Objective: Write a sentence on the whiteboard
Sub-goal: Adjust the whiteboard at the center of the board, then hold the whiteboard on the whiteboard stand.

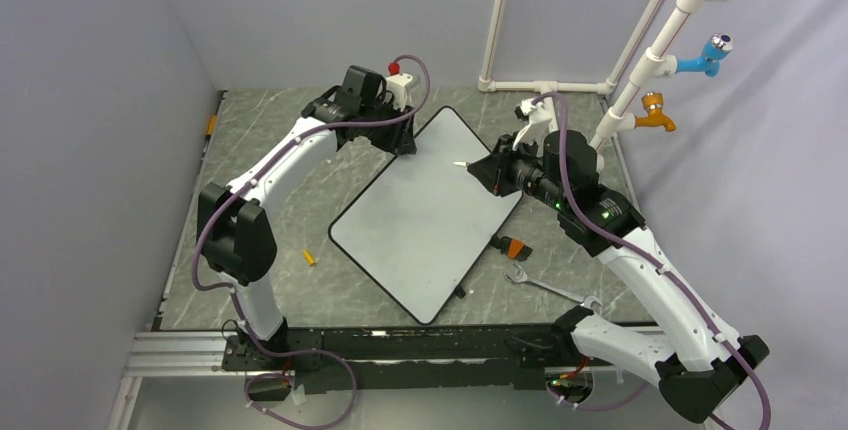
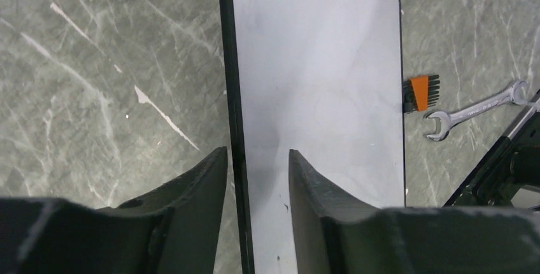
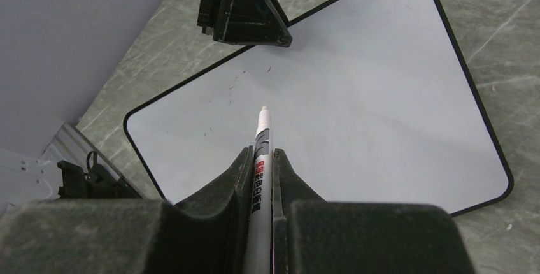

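When checking the whiteboard [image 1: 430, 220], find it flat and askew on the surface [image 1: 290, 285], face plain white. Straddling its far-left rim, left claw [image 2: 258, 153], narrowly parted, gripping nothing. Over its far-right edge, right claw [image 3: 262, 153], clamped on marker [image 3: 262, 130], bare tip aimed at board, contact unclear. Just off near-right rim, orange brush [image 1: 512, 247]; farther out, wrench [image 1: 545, 285].

I've got a wrench [image 1: 550, 287] and an orange brush [image 1: 513, 247] near the desk's right edge (not touching), plus a small orange piece [image 1: 310, 257] toward the left edge.
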Robot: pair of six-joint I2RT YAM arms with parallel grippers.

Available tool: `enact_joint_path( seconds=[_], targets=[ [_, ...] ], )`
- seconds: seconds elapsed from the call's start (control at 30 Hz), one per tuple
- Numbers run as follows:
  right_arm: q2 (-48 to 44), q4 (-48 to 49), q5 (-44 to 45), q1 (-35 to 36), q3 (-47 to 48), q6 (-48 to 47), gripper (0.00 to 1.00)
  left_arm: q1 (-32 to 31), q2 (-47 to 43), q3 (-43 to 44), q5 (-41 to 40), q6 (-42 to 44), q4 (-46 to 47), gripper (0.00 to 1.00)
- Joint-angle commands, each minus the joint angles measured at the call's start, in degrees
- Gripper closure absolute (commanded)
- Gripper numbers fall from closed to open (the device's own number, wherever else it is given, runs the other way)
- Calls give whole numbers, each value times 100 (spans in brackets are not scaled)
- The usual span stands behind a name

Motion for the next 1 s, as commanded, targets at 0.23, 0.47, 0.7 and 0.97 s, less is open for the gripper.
enact_joint_path(
  seconds=[0.23,0.47,0.7,0.97],
  targets=[
    [-137,-6,59,-10,35,27,100,82,-763,285,-697,135,-395,30],
    [-133,9,0,-11,48,67,100,232,-1454,49,-854,206,-678,2],
    [-51,174,-192,-10,23,147,100,1131,-2354,-984,377,216,-766,7],
    [81,345,-432,-11,-17,207,100,1552,-2804,-2224,1302,249,-312,2]
  ],
)
